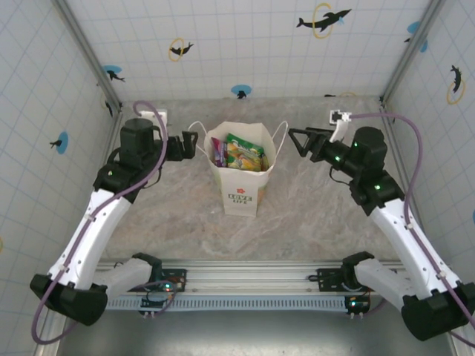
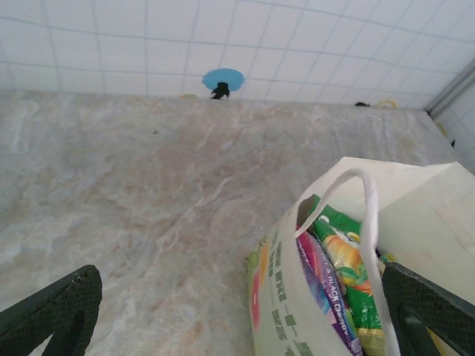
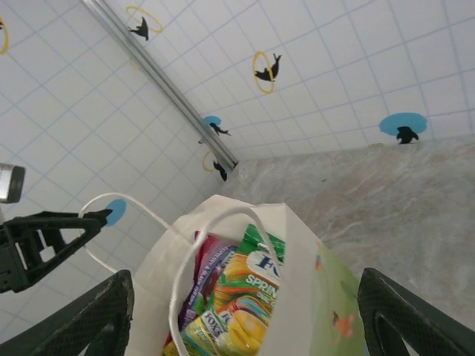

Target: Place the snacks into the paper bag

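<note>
Tiled walls are surrounding the worktop. Near its middle the paper bag is standing upright so the snacks are sitting inside, with the left gripper and right gripper flanking it, jaws apart, empty.

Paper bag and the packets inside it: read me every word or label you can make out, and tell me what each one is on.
"SPRIN", cut off: green-yellow glossy packet inside the cream-white paper bag.
"FOX": same packet, lower down.
"BLACK Cher", partly hidden: purple glossy packet.
"LOVE LIFE", probably, small: bag front, top view.
Green lettering on the bag's side, left wrist view: too blurred to read.
</note>
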